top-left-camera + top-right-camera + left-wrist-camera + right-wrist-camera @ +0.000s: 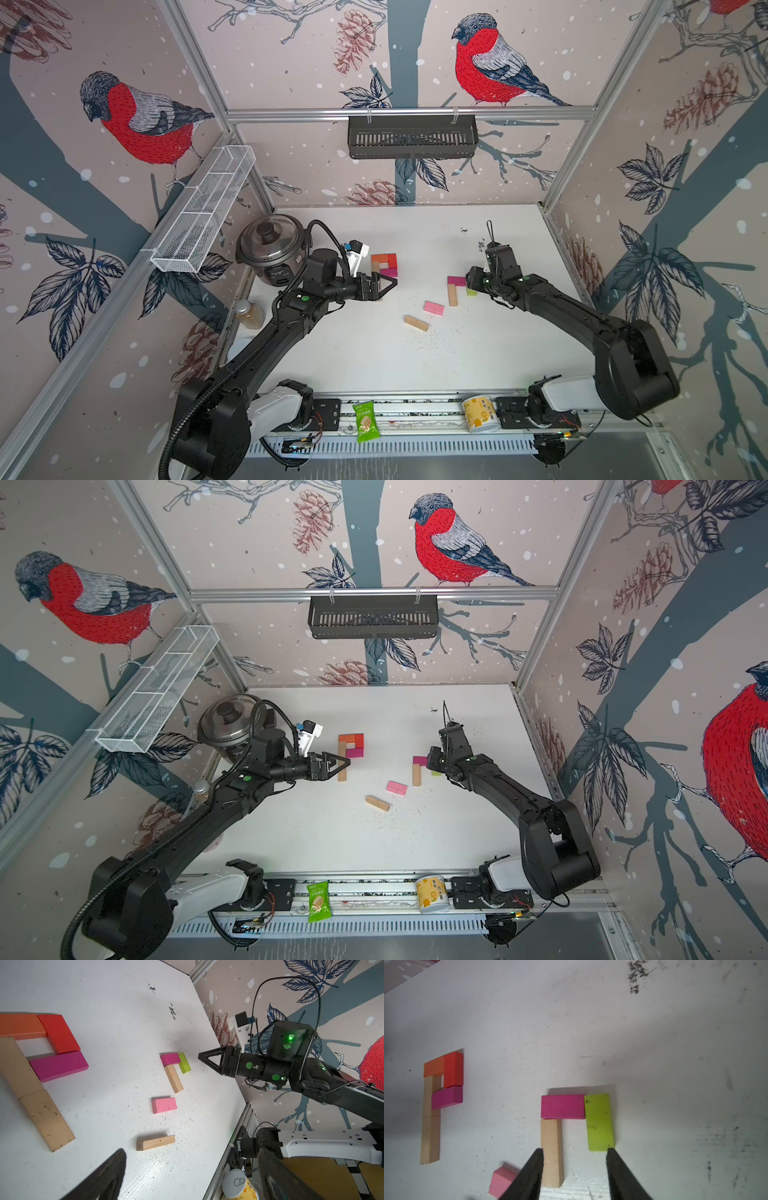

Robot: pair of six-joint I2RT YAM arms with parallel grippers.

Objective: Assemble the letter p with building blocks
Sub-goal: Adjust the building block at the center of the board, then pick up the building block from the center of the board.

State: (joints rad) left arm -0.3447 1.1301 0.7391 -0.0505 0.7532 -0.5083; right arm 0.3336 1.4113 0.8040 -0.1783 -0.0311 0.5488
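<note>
At the left of the white worktop (365,357) lies a finished letter p (353,753): a tan stem, with orange, red and magenta bricks closing the loop. The left end effector (390,283) hovers beside that stem, jaws wide apart and empty. Toward the middle lie a loose tan block (416,323) and a pink block (434,308). Further right a second shape is begun: a magenta brick (562,1106) sits on the end of a tan brick (552,1153), and a lime-green brick (600,1122) butts against the magenta's end. The right end effector (575,1149) stands near their ends, jaws apart, holding nothing. The bricks look light, stiff and smooth, likely to slide if nudged. The pink block is probably best pinched across its narrow width at mid-length.
</note>
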